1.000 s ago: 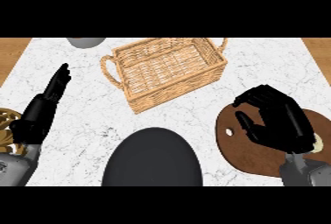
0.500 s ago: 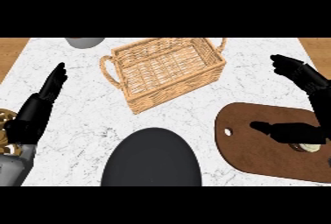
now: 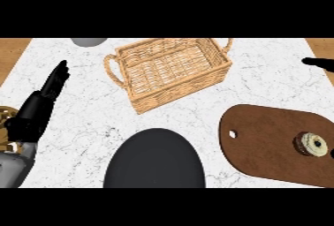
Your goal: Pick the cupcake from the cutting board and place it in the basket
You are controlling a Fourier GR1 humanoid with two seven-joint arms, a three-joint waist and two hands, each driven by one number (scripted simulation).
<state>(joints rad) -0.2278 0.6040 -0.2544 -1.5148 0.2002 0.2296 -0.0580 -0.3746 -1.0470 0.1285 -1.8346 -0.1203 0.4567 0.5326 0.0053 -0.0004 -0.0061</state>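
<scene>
Head view: cupcake (image 3: 311, 144) upright near right end of cutting board (image 3: 267, 137), ungrasped; right hand (image 3: 320, 62) barely in frame at right edge, finger state indeterminate; left hand (image 3: 40, 103) resting open at left; advisable to descend squarely, then lift clear of basket (image 3: 171, 70) rim across bare counter (image 3: 261, 84).

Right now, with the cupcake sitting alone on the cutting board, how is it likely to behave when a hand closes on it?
The cupcake looks small and round, so probably light. Seen from above it seems squat, so it likely stays upright on the cutting board rather than rolling. Its pale top may be soft and could squash under curled fingers.
</scene>
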